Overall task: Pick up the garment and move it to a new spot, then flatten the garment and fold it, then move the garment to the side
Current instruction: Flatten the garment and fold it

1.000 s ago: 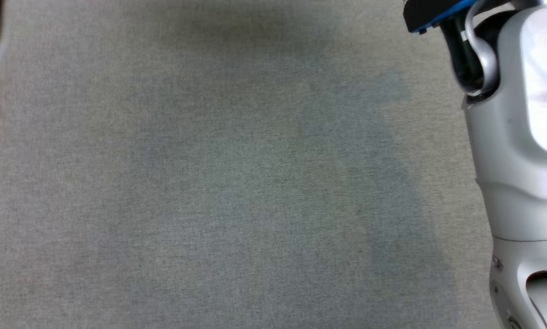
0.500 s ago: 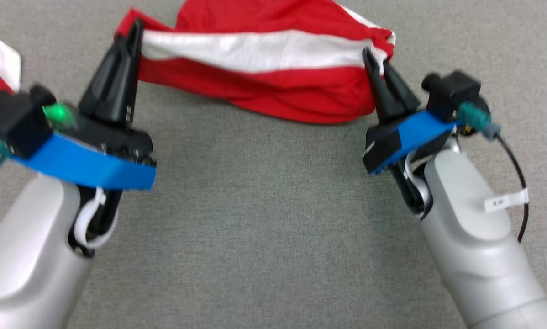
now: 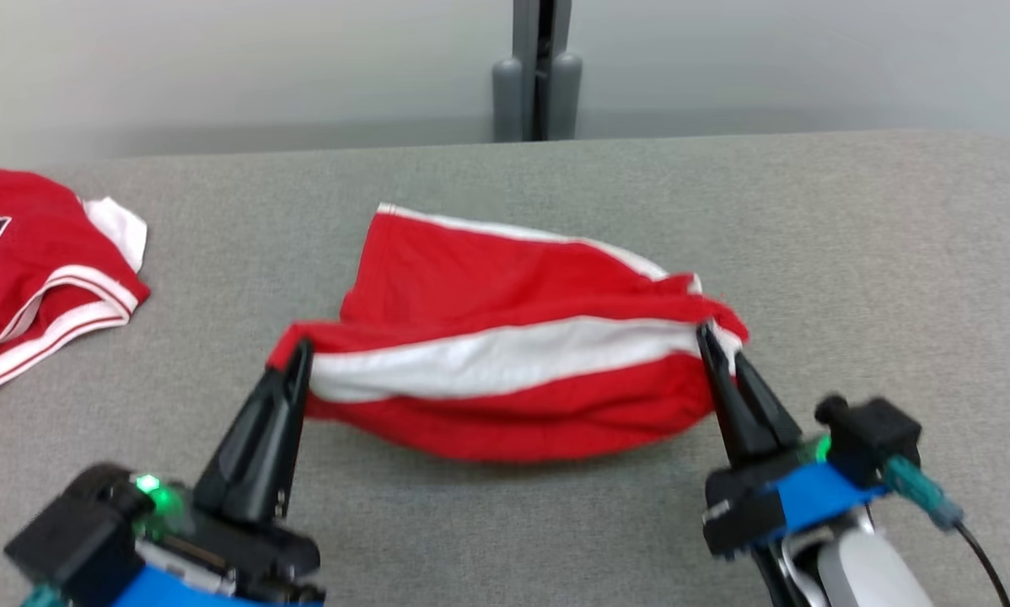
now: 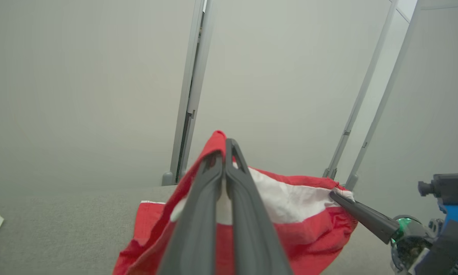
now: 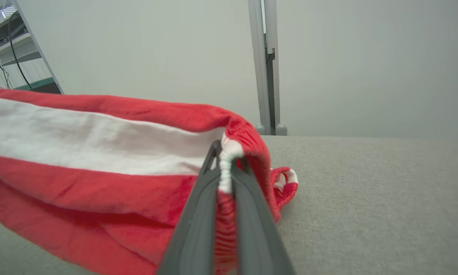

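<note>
Left end effector (image 3: 300, 349) and right end effector (image 3: 717, 342) pinch opposite garment (image 3: 505, 371) edges.

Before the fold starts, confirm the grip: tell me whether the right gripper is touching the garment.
Touching. In the right wrist view the right gripper is shut on the garment, its white elastic edge pinched between the fingers.

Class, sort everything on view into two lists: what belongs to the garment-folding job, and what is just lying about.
In the job: red-and-white garment, gripped at both ends; left tool; right tool; grey table.

Lying about: lettered red jersey at the table's left; grey post behind.
</note>
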`<state>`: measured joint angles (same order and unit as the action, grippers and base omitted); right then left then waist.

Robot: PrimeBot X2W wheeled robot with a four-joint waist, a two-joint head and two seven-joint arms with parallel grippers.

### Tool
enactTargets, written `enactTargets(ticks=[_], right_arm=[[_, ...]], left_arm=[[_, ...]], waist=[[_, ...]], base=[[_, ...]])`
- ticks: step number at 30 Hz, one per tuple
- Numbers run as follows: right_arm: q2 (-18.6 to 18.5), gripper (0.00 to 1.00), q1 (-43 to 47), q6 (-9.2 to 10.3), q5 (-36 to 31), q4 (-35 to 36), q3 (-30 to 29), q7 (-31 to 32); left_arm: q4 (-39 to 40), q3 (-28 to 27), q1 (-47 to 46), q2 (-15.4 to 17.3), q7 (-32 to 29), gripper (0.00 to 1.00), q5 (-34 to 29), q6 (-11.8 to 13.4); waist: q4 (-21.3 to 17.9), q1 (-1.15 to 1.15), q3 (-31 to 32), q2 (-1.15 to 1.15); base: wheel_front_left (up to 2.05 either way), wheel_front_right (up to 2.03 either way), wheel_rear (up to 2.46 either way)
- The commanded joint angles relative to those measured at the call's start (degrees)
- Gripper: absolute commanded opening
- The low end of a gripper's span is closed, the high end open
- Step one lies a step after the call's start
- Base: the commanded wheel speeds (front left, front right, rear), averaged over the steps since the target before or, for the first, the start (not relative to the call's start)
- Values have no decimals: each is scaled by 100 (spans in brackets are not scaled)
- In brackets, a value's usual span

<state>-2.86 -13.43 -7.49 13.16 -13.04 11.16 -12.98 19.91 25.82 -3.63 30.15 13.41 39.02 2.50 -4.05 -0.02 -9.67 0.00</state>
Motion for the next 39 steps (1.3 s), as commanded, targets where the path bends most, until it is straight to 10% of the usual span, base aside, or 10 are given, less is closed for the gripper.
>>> enactTargets(ticks=[1,10,24,39], right_arm=[[-6,0,182,-1,21,136,-27,64],[-4,0,1661,-1,220,1661,-121,1185],[-7,0,-3,-1,328,183,-153,1053],[-7,0,-1389,0,343,-1121,-198,432]], left_arm=[[114,-15,91,43,-41,0,5,59],[656,-36,966,308,-463,0,304,449],[-2120,248,-1716,-98,-1034,0,332,-570],[-4934,749,-4214,-941,-1151,0,-47,-903]], waist=[[-106,2,103,0],[-251,2,-61,0],[-297,2,-1106,0],[-384,2,-1870,0]], base=[[0,0,0],[0,0,0],[0,0,0],[0,0,0]])
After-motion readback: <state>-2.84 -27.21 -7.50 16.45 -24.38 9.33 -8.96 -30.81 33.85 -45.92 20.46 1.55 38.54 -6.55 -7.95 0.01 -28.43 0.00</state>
